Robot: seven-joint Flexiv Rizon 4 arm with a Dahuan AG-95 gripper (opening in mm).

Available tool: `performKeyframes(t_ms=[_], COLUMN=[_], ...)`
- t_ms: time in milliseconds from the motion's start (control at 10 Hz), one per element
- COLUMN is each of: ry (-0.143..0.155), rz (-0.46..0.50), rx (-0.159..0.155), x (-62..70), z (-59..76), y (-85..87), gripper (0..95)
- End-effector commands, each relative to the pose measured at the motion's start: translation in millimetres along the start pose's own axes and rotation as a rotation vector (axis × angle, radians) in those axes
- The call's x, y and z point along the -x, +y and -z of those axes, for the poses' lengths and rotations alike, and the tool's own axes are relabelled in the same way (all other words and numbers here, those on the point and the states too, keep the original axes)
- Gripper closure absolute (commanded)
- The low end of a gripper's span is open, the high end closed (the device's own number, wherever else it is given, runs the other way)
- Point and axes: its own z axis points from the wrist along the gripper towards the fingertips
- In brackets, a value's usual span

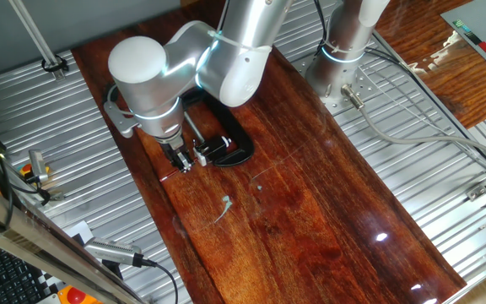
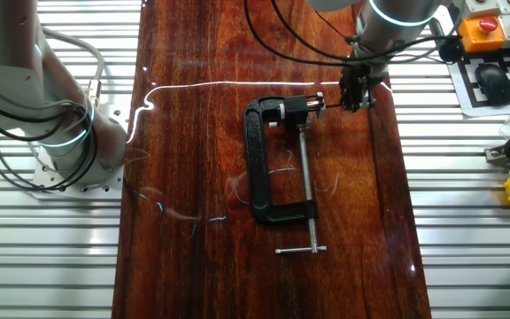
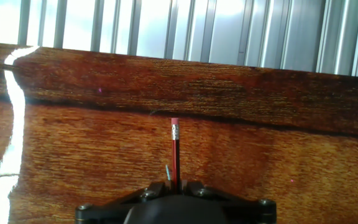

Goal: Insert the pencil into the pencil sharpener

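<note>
Beside the clamped end of the black C-clamp (image 2: pixel 277 155), the pincer (image 2: pixel 356 99) hangs low over the bench (image 2: pixel 193 53), closed on the red pencil (image 3: pixel 175 152); the hand view shows the shaft running straight out from between the fingers, eraser end farthest from the hand. Going left to right in the other fixed view, the clamp's frame comes first, then a small silvery block (image 2: pixel 319 102) at its jaw, which I take to be the pencil sharpener, then the pincer just to its right, near it. Whether the pencil tip has reached the sharpener's hole I cannot tell.

Risks, as I judge them: the pencil is thin and held only partway along, so a slight angle error could jam the tip against the sharpener's face, and pushing on could snap the lead or slide the shaft back through the fingers. The clamp's steel screw (image 2: pixel 305 177) lies close beside the approach line and could catch a finger.

Open wood lies left of the clamp; rightwards the bench edge is close behind the pincer, so retreat room is short.
</note>
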Motion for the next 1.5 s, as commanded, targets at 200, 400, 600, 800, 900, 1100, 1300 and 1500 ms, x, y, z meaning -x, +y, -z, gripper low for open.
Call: performKeyframes(t_ms=[200,400,600,800,900,1100,1300,1500], ry=[-0.002,0.003,0.014,0.016,0.013,0.005,-0.006,-0.012], rz=[0.012,0.024,0.066,0.11,0.121,0.131,0.125,0.121], rx=[0.004,0.004,0.003,0.011,0.014,0.02,0.012,0.01], x=[0.3,0.6,2.8,1.5,1.5,1.5,1.5,1.0], z=[4.3,17.2,33.3,40.1,40.1,40.1,40.1,37.5], y=[1.0,3.8,-11.8,-28.2,-28.2,-28.2,-28.2,-28.3], gripper=[57.0,57.0,95.0,95.0,95.0,95.0,95.0,95.0])
